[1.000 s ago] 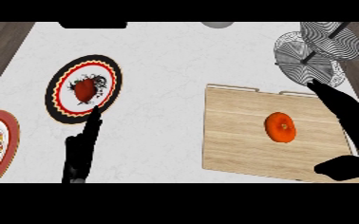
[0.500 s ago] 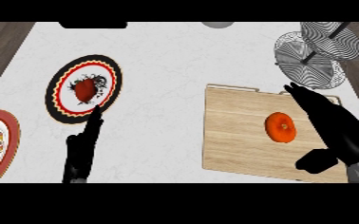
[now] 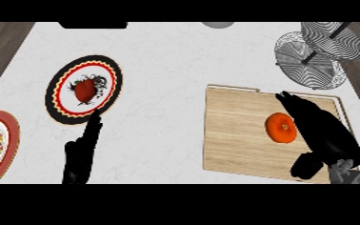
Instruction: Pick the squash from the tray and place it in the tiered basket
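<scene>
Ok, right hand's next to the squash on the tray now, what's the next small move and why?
Probably shift the right hand a little left and lower it so its fingers come round the squash. The hand lies open just right of it, nothing held, and the squash still sits on the wooden tray, with the tiered basket beyond.

Pale, matt wood grain on the tray (image 3: 239, 138); smooth orange skin on the squash (image 3: 281, 127); thin wire mesh in the tiered basket (image 3: 313, 59).

patterned plate (image 3: 65, 106) holding red fruit (image 3: 85, 90)
</scene>
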Available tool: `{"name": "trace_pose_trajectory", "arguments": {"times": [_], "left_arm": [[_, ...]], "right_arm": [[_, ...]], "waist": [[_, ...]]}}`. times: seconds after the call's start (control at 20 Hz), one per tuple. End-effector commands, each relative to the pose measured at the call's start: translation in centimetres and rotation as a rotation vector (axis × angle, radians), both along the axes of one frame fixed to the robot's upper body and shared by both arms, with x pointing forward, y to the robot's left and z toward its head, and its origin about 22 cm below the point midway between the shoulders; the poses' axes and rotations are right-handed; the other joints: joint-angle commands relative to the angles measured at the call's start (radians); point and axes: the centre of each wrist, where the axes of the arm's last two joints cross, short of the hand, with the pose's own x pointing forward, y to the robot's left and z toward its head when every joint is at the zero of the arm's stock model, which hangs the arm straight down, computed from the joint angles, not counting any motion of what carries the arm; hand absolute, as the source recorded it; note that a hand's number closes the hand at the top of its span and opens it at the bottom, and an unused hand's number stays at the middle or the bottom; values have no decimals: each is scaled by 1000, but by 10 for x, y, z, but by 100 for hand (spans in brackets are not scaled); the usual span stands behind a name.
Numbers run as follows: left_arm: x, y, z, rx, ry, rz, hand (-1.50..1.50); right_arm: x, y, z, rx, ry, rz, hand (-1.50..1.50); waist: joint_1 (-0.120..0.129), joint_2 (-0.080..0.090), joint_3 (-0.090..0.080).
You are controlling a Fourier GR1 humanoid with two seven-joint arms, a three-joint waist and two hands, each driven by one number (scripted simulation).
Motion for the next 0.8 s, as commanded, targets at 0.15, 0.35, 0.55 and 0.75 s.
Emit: {"name": "trace_pose_trajectory", "arguments": {"times": [0.15,0.35,0.55,0.75], "left_arm": [[9,-7,11,-5,1,-4,0],[11,1,7,-19,10,-4,0],[12,-6,3,-4,6,10,0],[3,-6,17,-4,8,11,0]], "right_arm": [[28,0,7,-31,80,-15,-150],[13,-4,-15,-34,86,-11,-150],[3,-8,-12,-56,102,-17,-150],[32,0,-29,-49,146,-53,-150]], "waist": [[2,0,0],[-2,0,0],[-3,0,0],[2,0,0]]}}
